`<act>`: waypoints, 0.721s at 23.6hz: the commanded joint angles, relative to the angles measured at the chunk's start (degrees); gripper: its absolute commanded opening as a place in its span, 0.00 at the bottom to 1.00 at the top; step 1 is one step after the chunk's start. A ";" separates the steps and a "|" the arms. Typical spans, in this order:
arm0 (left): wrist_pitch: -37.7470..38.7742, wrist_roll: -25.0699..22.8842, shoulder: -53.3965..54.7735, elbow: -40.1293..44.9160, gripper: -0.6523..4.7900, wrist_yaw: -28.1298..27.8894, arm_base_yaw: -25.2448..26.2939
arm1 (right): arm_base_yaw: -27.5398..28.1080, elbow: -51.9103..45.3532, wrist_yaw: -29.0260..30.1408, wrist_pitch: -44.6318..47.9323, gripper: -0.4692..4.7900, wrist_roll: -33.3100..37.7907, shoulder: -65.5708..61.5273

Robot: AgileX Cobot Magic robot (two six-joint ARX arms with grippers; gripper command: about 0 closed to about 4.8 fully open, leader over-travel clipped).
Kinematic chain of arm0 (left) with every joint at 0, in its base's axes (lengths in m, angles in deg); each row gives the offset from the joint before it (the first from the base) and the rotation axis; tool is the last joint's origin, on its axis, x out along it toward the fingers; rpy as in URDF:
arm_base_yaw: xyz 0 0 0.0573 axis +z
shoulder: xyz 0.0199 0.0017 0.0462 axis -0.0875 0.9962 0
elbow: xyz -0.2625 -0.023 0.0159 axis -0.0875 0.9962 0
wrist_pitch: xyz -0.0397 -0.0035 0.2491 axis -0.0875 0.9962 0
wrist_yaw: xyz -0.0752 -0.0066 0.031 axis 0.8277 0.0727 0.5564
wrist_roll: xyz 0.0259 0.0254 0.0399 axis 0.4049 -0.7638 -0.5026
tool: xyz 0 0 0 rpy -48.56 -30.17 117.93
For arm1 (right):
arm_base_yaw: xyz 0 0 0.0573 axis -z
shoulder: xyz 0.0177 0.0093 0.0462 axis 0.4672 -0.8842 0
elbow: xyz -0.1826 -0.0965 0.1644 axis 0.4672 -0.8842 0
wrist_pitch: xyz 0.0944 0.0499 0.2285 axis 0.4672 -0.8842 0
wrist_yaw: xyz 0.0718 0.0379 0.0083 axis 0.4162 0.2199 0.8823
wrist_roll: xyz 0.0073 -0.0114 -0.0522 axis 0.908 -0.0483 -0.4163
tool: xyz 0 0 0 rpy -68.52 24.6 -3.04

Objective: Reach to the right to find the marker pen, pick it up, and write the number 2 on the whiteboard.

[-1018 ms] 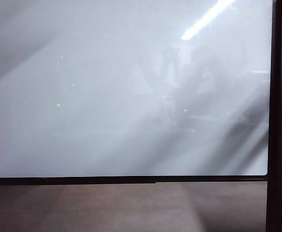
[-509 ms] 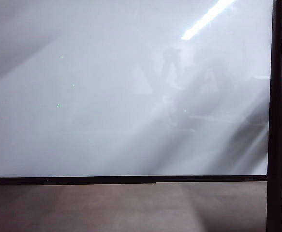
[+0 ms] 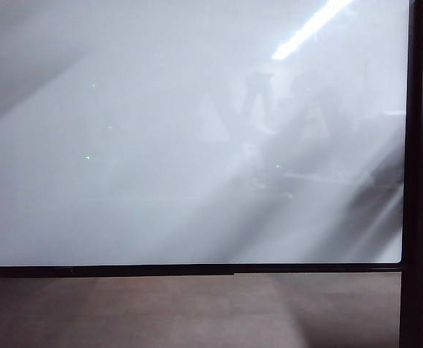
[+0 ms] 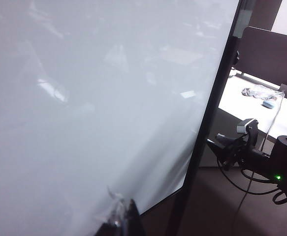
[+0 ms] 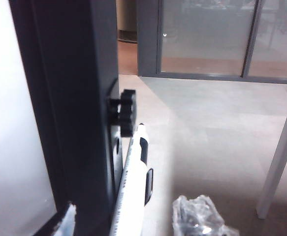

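Observation:
The whiteboard (image 3: 182, 130) fills the exterior view, glossy and bare; no number 2 shows on it. The marker pen (image 5: 137, 184), white with a black clip, lies along the dark frame post (image 5: 79, 113) at the board's right side, tip pointing away. My right gripper (image 5: 131, 219) is open, one taped finger (image 5: 67, 219) on the board side of the post, the other plastic-wrapped finger (image 5: 197, 219) beyond the pen. The pen lies between them, untouched. My left gripper (image 4: 122, 219) is held back from the board, its fingertips together and empty.
A black knob (image 5: 127, 112) sticks out of the post just past the pen's tip. A white table leg (image 5: 281, 157) stands on the floor beyond. The left wrist view shows the right arm (image 4: 261, 160) past the post (image 4: 207, 123), with a desk behind it.
Beyond the post at the exterior view's right edge, the dark shape of the right arm has shifted slightly, and its reflection in the board moved a little. The board itself is unchanged.

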 commanded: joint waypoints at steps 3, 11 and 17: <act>-0.87 -0.20 -0.11 -0.31 0.11 0.07 0.11 | -0.07 0.17 0.37 0.66 0.57 -0.04 0.22; -0.79 -0.20 -0.11 -0.31 0.11 0.07 0.11 | -0.07 0.17 0.57 -0.48 0.57 0.39 0.22; -0.70 -0.20 -0.11 -0.31 0.11 0.07 0.11 | -0.07 0.17 0.42 -0.61 0.52 0.39 0.22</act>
